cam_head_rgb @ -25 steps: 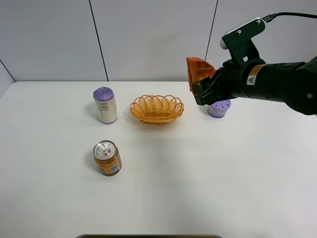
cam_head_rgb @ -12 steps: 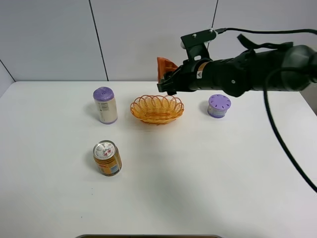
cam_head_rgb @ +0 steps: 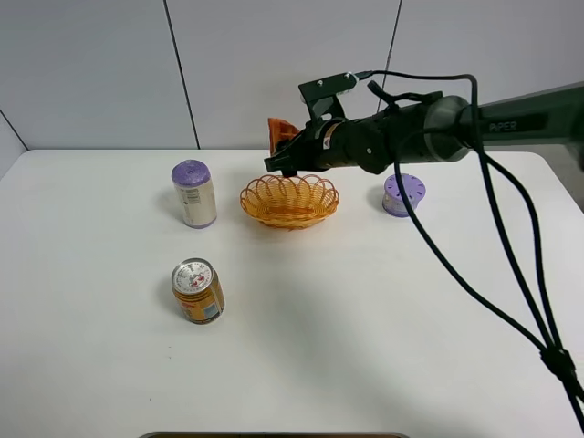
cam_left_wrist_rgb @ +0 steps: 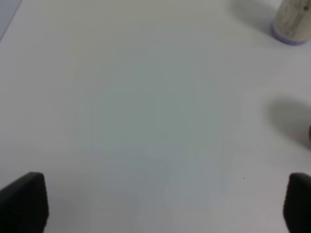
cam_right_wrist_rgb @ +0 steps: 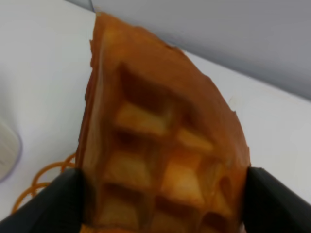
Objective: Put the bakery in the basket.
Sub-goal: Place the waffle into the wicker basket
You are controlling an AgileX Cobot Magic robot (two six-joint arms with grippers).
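Observation:
The bakery is an orange-brown toy waffle wedge (cam_head_rgb: 279, 134) with square dimples. My right gripper (cam_head_rgb: 285, 155) is shut on it and holds it in the air above the far left rim of the yellow-orange woven basket (cam_head_rgb: 289, 201). In the right wrist view the waffle (cam_right_wrist_rgb: 160, 155) fills the frame between the two dark fingers (cam_right_wrist_rgb: 63, 204), with a bit of basket rim (cam_right_wrist_rgb: 46, 177) below. My left gripper (cam_left_wrist_rgb: 155, 204) is open and empty over bare white table; it is not in the exterior high view.
A white can with a purple lid (cam_head_rgb: 193, 193) stands left of the basket and shows in the left wrist view (cam_left_wrist_rgb: 291, 22). An orange drink can (cam_head_rgb: 198, 291) stands nearer the front. A small purple-lidded tub (cam_head_rgb: 402, 195) sits right of the basket. Black cables hang at the right.
My right arm has carried the waffle leftward, from beside the purple tub to above the basket's far left rim. The cans, tub and basket have not moved.

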